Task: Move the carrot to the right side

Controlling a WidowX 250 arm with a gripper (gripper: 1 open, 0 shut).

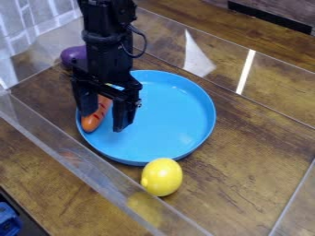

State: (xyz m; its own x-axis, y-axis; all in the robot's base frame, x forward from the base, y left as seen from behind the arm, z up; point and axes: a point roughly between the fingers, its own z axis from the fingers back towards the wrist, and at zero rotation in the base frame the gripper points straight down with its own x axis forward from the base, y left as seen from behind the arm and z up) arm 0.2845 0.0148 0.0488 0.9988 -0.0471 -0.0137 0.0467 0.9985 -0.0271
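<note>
Carrot could get nudged, not gripped

The fingers [103,112] stand wide apart at the blue plate's [176,118] left edge, left of the picture's centre. The orange carrot [92,117] lies there, partly hidden; coming down off-line, a fingertip might shove it over the rim.

Gripper [109,103] covers part of carrot [95,117]; carrot's top end hidden behind it. Eggplant [74,57] partly hidden behind arm [109,41]. Arm's upper end cut off at top edge. Blue item [9,221], btm-L corner, cut off by edge; ID unclear.
</note>
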